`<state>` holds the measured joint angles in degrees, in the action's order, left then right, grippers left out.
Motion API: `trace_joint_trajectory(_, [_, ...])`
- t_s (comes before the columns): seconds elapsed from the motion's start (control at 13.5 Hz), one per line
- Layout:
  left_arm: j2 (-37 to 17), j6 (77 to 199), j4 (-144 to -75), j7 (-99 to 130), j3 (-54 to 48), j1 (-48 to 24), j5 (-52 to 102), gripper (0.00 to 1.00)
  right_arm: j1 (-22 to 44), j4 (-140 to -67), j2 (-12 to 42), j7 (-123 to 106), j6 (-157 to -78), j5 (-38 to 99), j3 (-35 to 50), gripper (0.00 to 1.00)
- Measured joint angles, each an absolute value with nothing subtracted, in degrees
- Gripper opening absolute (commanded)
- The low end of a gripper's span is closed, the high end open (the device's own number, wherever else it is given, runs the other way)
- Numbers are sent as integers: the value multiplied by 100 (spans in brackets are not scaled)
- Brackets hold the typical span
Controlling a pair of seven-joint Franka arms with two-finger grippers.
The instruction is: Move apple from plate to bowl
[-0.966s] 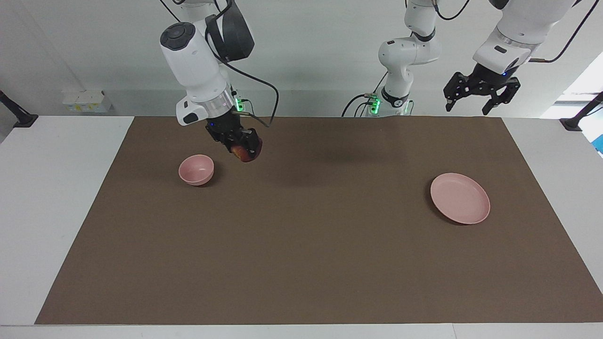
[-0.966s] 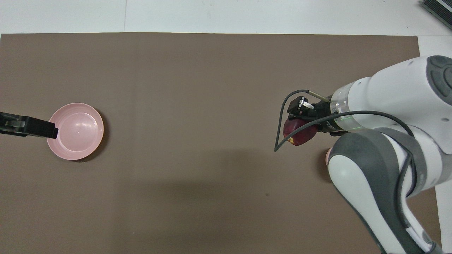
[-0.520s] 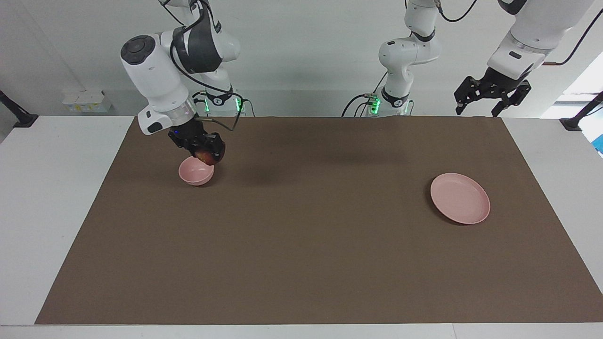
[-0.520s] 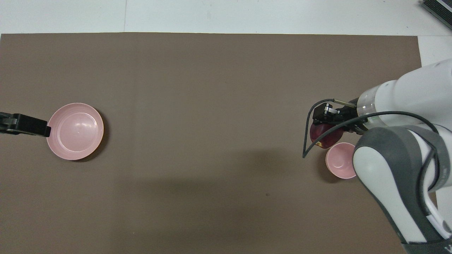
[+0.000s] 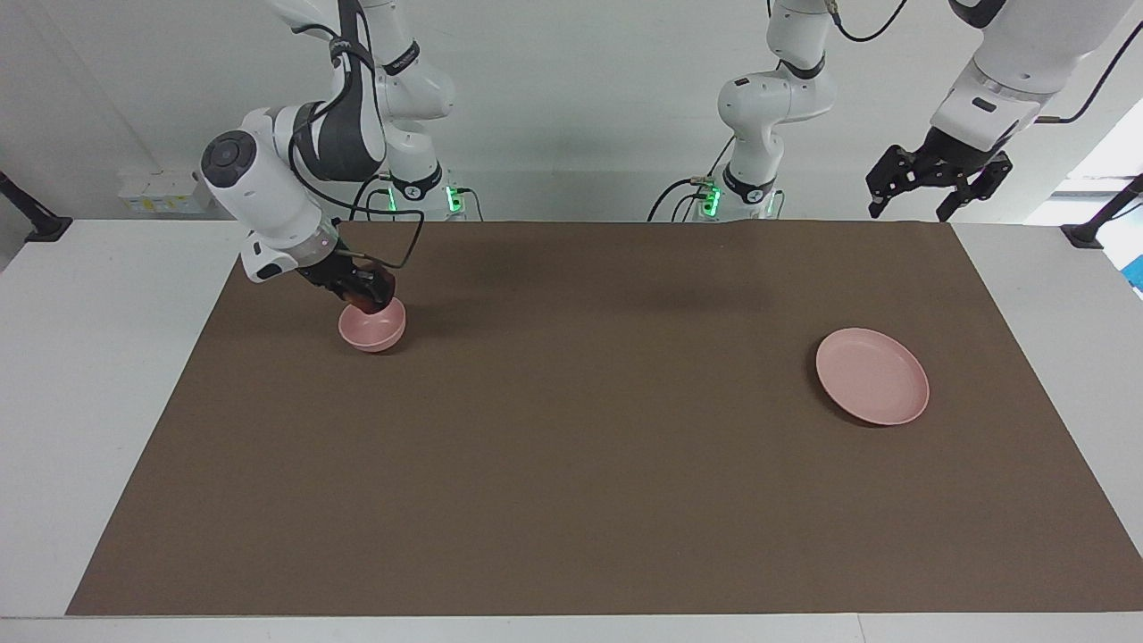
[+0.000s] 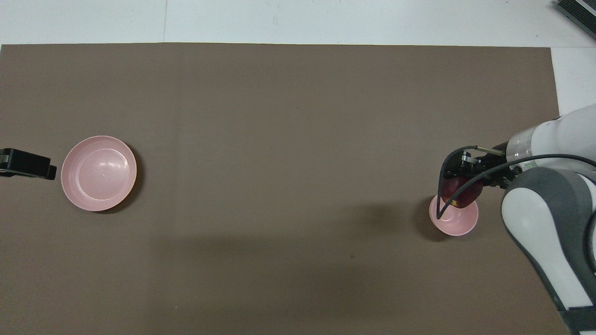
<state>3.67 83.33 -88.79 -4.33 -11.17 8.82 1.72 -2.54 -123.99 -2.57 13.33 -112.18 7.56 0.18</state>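
My right gripper is shut on the dark red apple and holds it low over the small pink bowl, just above the bowl's rim. In the overhead view the apple overlaps the bowl at its edge, under the right gripper. The flat pink plate lies bare toward the left arm's end of the table; it also shows in the overhead view. My left gripper hangs open and empty, high above the table's edge near the plate, and waits.
A brown mat covers most of the white table. A black cable loops from the right wrist down across the bowl. The left gripper's tip shows beside the plate in the overhead view.
My right gripper has carried the apple toward the right arm's end of the table and down to just above the bowl's rim. My left gripper has drawn back slightly from the plate.
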Motion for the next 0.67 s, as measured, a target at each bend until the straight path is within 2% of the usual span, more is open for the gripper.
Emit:
trace_joint_trajectory(0.3, [367, 8333, -8878, -432, -317, -3, 172, 100, -308, -13017, -79, 1328, -11984, 661, 22, 0])
trace_joint_trajectory(0.37, [367, 8333, -8877, -432, -234, -72, 172, 100, -333, -13043, -19, 1324, -12042, 595, 22, 38])
trace_joint_trajectory(0.45, [367, 8333, -8877, -432, -204, -76, 172, 100, -346, -13045, 28, 1324, -12063, 528, 22, 99])
trace_joint_trajectory(0.67, [367, 8341, -8877, -432, -176, -77, 172, 100, -340, -12994, 41, 1314, -12066, 477, 33, 100])
